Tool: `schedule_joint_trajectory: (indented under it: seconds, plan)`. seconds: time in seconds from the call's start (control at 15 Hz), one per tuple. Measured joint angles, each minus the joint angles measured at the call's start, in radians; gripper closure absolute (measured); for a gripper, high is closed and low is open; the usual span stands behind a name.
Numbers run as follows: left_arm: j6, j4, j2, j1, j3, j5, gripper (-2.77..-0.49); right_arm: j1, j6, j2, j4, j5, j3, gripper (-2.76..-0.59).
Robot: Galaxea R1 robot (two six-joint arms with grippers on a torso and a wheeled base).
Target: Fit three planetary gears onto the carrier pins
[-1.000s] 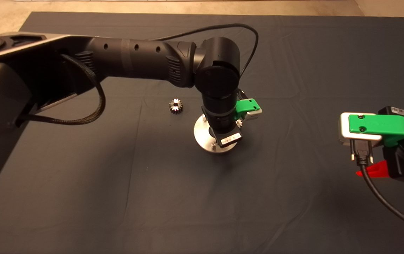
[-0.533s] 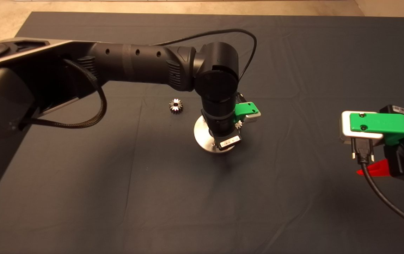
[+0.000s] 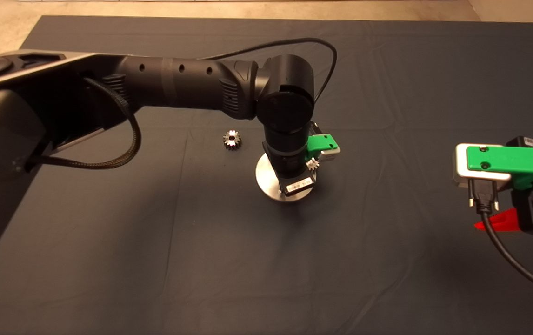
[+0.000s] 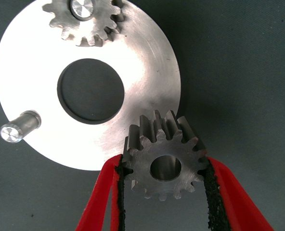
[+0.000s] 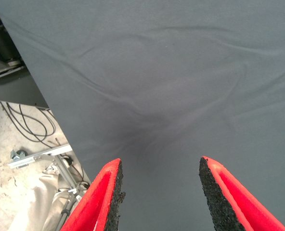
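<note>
I see the left gripper (image 4: 164, 185) clamped on a gear (image 4: 164, 166) at the disc's (image 4: 147, 62) edge — one gear (image 4: 84, 19) sits on its pin, one pin (image 4: 17, 127) bare. A third gear (image 3: 232, 139) lies on the mat (image 3: 155, 256). The right gripper (image 5: 159, 192) idles agape at the right edge.

We see warm, dim light on the mat (image 3: 387, 260), glare on the disc (image 4: 147, 72), sharp close focus
</note>
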State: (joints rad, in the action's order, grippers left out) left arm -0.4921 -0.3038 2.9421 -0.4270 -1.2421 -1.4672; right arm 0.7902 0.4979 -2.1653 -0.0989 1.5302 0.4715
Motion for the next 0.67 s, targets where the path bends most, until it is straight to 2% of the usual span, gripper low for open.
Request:
schedule_joint_trajectory:
  seconds: [0.2,0.53,0.67]
  plan:
    - [0.000,0.000,0.000,0.008,0.000,0.000,-0.83,0.004,0.000,0.001,-0.003,-0.001,0.000,-1.16]
    - [0.000,0.000,0.000,0.009,-0.001,-0.001,-0.83,0.026,0.000,0.005,-0.013,0.000,0.000,-1.16]
    - [0.001,-0.003,0.000,0.009,-0.010,-0.002,-0.83,0.047,0.000,0.008,-0.023,-0.001,0.000,-1.16]
